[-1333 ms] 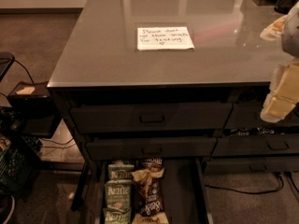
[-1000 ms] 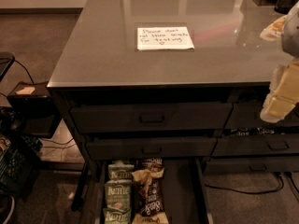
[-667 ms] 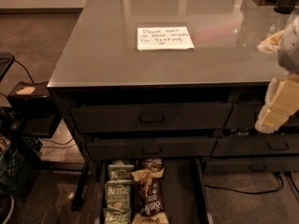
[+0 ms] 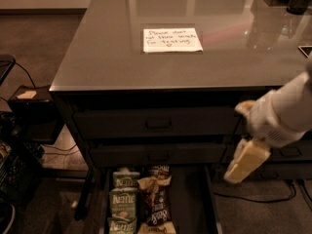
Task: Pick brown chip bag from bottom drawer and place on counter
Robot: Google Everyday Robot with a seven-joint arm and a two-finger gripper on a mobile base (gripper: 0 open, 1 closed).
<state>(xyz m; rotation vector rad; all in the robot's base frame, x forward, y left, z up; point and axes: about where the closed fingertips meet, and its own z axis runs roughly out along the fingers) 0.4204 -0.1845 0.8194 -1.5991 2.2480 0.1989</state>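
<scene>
down in bottom drawer (image 4: 189, 195), brown chip bag (image 4: 157, 201) lies front-to-back; gripper (image 4: 245, 162) hovers right.

The bottom drawer (image 4: 191, 199) stands open to reach from above. Its right half is bare, while Kettle bags (image 4: 122, 201) and the brown chip bag (image 4: 157, 199) crowd the left. The tool (image 4: 246, 161) hangs just right of the drawer's wall. On the tabletop (image 4: 107, 57), a paper note (image 4: 172, 39) lies mid-surface, with broad bare room around it.

The blurred claw (image 4: 245, 163) hangs beside the bottom drawer (image 4: 191, 199), which the lower edge crops.
</scene>
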